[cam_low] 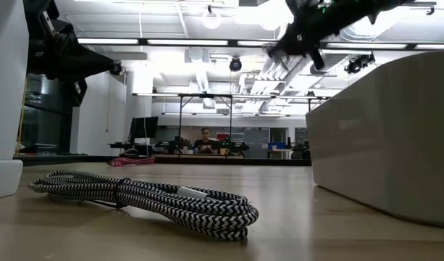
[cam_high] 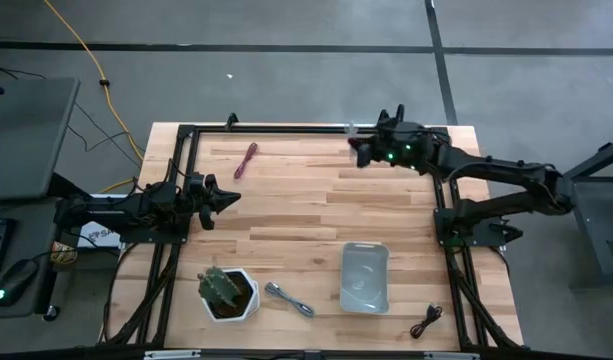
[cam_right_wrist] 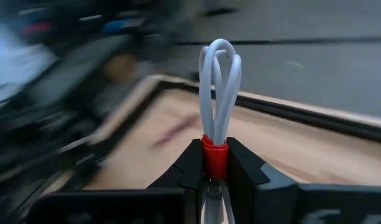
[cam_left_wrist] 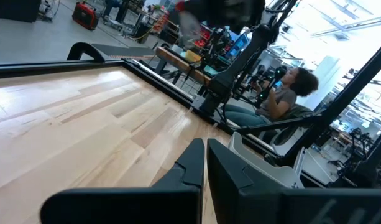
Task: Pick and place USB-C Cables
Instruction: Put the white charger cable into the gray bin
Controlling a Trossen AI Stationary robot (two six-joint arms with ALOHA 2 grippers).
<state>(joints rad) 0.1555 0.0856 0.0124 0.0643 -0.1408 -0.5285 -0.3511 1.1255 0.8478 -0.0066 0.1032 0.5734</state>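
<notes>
My right gripper (cam_right_wrist: 215, 163) is up above the table's far edge (cam_high: 358, 150), shut on the whitish cable with the red band (cam_right_wrist: 219, 87). The maroon cable (cam_high: 246, 160) lies on the far left of the table. Near the front edge lies the silver-grey braided cable (cam_high: 289, 298), which fills the foreground of the low view (cam_low: 149, 199). At the near right corner lies the black cable (cam_high: 426, 322). My left gripper (cam_high: 224, 195) waits shut over the table's left side, touching nothing (cam_left_wrist: 204, 163). My right gripper pinches the whitish cable between its two fingers at the red band (cam_right_wrist: 215, 155) that binds the bundle. The white loops (cam_right_wrist: 220, 74) stick out past the fingertips. The cable is lifted clear of the table.
A grey tray (cam_high: 365, 277) sits on the near right of the table and shows as a pale wall in the low view (cam_low: 381, 138). A white pot with a green plant (cam_high: 228, 292) stands at the near left. A black frame (cam_high: 186, 135) rims the table. A person sits beyond the table (cam_left_wrist: 283, 93).
</notes>
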